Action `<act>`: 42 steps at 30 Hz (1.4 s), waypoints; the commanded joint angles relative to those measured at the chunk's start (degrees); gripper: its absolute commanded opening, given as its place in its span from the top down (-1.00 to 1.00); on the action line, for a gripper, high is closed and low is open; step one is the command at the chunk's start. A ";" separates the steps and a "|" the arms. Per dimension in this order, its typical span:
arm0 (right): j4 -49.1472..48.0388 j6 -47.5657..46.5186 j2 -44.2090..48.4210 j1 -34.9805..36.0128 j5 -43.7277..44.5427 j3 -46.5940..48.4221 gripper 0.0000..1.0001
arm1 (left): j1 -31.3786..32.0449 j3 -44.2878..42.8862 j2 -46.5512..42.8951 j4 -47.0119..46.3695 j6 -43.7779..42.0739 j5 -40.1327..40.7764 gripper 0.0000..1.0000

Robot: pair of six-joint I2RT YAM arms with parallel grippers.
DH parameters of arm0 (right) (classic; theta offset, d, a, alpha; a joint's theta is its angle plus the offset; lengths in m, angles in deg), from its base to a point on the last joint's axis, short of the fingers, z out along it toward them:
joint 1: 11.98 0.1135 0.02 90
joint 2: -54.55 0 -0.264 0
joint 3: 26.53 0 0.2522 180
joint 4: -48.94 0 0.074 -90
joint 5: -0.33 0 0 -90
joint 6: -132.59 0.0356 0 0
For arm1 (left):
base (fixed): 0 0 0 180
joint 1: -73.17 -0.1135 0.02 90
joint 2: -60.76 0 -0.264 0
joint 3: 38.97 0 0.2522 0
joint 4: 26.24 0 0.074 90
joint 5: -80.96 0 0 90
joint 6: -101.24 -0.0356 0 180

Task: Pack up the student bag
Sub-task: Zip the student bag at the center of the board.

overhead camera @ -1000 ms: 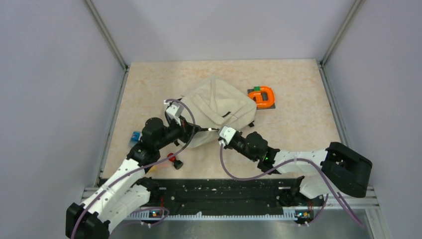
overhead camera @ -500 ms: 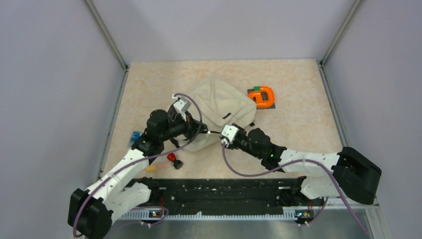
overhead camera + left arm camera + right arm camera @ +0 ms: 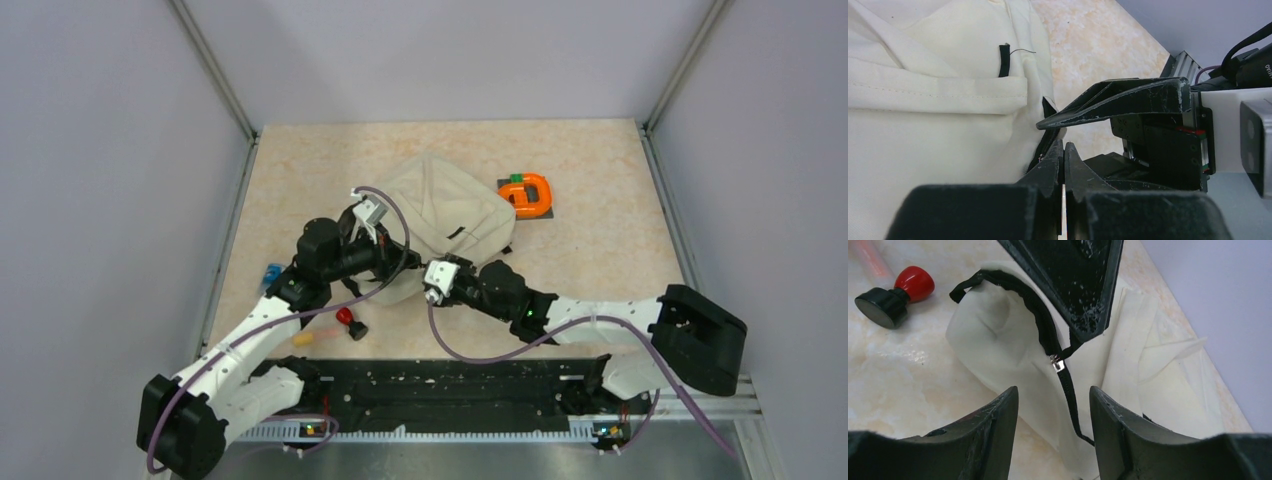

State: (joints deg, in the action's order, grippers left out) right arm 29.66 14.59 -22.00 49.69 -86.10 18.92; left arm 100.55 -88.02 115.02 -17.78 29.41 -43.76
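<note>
A second ago the right gripper [image 3: 421, 287] was pressed together at the near edge of the student bag [image 3: 445, 210]. Its fingers now stand spread with nothing between them, and it has drawn back toward the bag's near left corner. The left gripper [image 3: 1064, 159] has shifted a little rightward, closer to the bag. It stays pressed together and appears to pinch the bag's black zipper edge [image 3: 1044, 327]. The bag has kept its place mid-table, just beyond both grippers.

From above, both sets of fingertips are lost under wrists and cables, so the pinch cannot be read there. The left wrist view cuts the bag off at the left and top, and the gripper's own fingers hide the exact point of the pinch. An orange ring-shaped object [image 3: 526, 193] lies just beside the bag's far right corner; what it is stays unclear. A small blue object [image 3: 271, 273] left of the bag is partly hidden by the left arm.

Only the right wrist view shows the silver zipper pull [image 3: 1057, 363], just ahead of the spread fingers, and the bag's flap raised off the table [image 3: 898, 370]. It also gives a close look at a red-knobbed black stamp [image 3: 893, 296] near the bag's near left corner. The left wrist view shows a short black loop [image 3: 1004, 60] sewn above a seam on the bag.
</note>
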 commanded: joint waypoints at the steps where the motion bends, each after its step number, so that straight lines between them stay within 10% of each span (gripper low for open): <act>1: -4.79 -1.65 -1.58 1.03 -0.22 3.62 -0.04 | 0.16 -1.16 -1.67 -4.63 1.32 -1.06 1.00; 11: -4.87 -2.10 -3.46 1.28 -1.81 4.84 0.44 | 0.19 -0.96 -1.96 -4.46 1.75 0.31 1.00; 42: -2.49 -0.52 1.57 7.23 4.42 2.43 0.44 | 0.18 -1.01 0.00 -3.40 4.04 5.62 1.00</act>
State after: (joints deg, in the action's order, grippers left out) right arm 27.23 12.81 -22.46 55.72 -82.65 21.02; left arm 100.66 -88.00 115.41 -16.99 32.67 -39.17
